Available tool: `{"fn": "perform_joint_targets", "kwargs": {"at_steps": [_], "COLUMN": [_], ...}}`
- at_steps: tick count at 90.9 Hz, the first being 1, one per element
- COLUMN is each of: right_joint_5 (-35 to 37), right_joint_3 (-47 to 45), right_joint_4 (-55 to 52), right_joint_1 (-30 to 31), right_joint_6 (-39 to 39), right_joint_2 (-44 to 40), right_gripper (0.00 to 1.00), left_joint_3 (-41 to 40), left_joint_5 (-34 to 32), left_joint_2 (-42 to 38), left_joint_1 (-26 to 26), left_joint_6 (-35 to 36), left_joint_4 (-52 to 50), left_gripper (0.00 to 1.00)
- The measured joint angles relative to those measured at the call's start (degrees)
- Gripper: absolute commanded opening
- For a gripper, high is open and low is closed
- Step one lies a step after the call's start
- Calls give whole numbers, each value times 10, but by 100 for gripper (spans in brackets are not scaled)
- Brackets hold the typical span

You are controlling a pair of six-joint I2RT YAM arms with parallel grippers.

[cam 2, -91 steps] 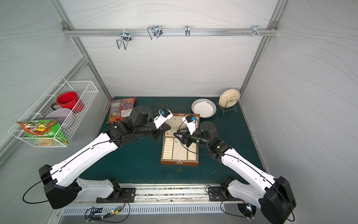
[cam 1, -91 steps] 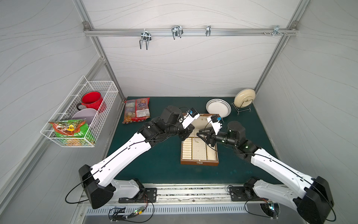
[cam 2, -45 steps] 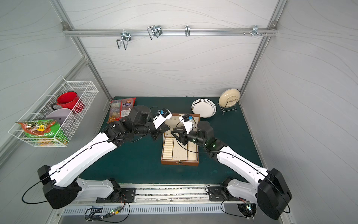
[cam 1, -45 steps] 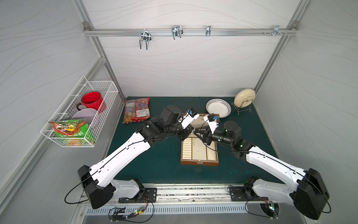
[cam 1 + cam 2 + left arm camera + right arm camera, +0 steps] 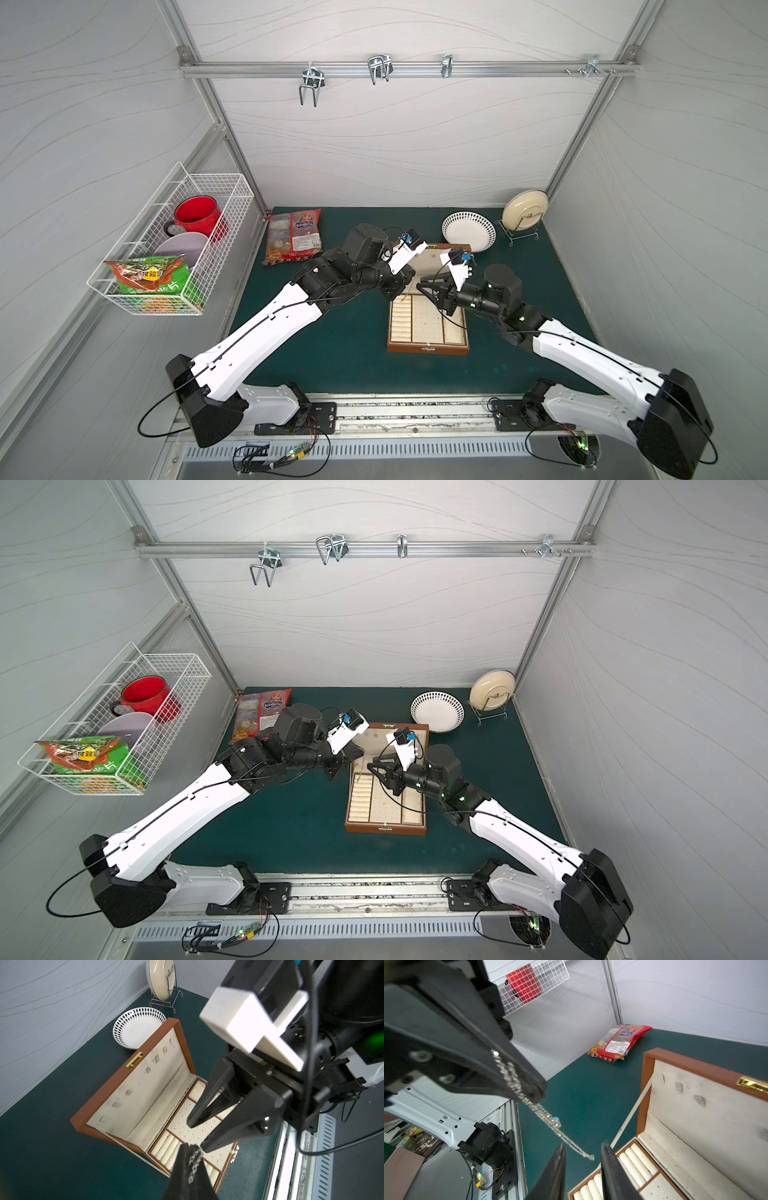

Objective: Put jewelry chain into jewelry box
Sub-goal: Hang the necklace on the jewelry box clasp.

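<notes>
The jewelry box [image 5: 428,348] [image 5: 384,829] lies open mid-table, brown with cream lining, its lid [image 5: 116,1084] standing up at the back. My left gripper [image 5: 189,1147] [image 5: 406,281] hangs above the box's back left corner, shut on the thin silver jewelry chain [image 5: 195,1159]. In the right wrist view the chain [image 5: 542,1113] dangles from the left gripper [image 5: 537,1093], and its free end lies between the spread fingers of my right gripper [image 5: 582,1147]. The right gripper [image 5: 420,285] [image 5: 197,1135] is open, tip to tip with the left one.
A patterned white bowl [image 5: 468,232] and a cream plate on a wire stand [image 5: 524,210] sit at the back right. A snack bag [image 5: 294,242] lies at the back left. A wire basket [image 5: 174,253] with a red mug hangs on the left wall.
My right arm has reached left toward the left gripper and its jaws have narrowed a little. The left gripper has held the chain nearly still.
</notes>
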Motion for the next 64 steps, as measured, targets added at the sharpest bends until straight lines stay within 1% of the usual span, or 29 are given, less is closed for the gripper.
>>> {"fn": "perform_joint_targets", "kwargs": {"at_steps": [7,15,32,64], "right_joint_5": [0,0,0,15], "right_joint_3": [-2,-2,1,4], "right_joint_4": [0,0,-6,-5], "right_joint_1": [1,10,24,25], "right_joint_6": [-3,-10,-21,-30], "right_joint_2": [-18,-19,9,43], "right_gripper": [34,34,33,31], "left_joint_3": [0,0,9,11], "left_joint_5": [0,0,0,0], "left_joint_2": [1,3,8,8], "left_joint_1": [0,0,0,0], "left_joint_6": [0,1,2,2], "left_joint_4": [0,0,-1,-1], "left_gripper": [0,0,0,0]}}
